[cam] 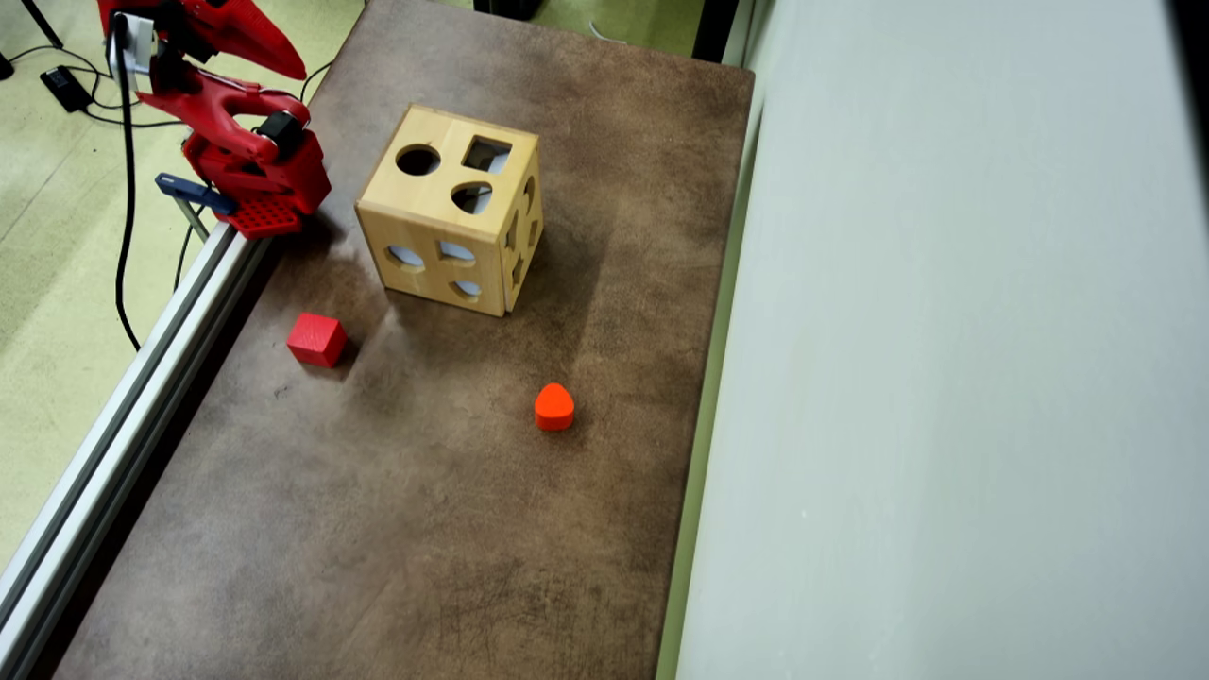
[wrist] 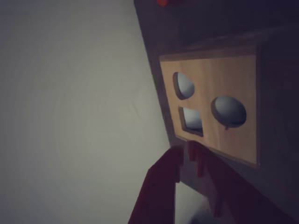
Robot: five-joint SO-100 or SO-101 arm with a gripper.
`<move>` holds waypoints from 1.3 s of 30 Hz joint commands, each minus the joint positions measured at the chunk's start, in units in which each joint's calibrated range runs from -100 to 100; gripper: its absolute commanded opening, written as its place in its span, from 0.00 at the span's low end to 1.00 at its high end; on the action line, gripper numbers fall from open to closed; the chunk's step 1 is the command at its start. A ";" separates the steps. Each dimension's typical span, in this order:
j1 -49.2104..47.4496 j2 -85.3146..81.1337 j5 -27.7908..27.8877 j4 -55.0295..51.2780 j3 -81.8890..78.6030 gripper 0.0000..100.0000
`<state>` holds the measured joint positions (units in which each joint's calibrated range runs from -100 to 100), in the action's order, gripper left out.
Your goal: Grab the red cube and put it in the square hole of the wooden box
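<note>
Brown table [cam: 453, 529], unmarked wooden box [cam: 430, 203], red cube [cam: 316, 339] apart.

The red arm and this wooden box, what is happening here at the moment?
Nothing is being handled yet. The red arm is folded back at the table's upper left corner in the overhead view, away from the blocks. The red cube lies free on the brown table, in front of the wooden box. An orange-red rounded block lies further right. The square hole on the box's top face is unoccupied. The wrist view shows the gripper holding nothing.
</note>
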<state>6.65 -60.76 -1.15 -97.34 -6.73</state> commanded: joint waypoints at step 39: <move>42.16 40.08 44.20 36.18 -35.31 0.02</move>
<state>48.47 -19.66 42.81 -69.01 -36.79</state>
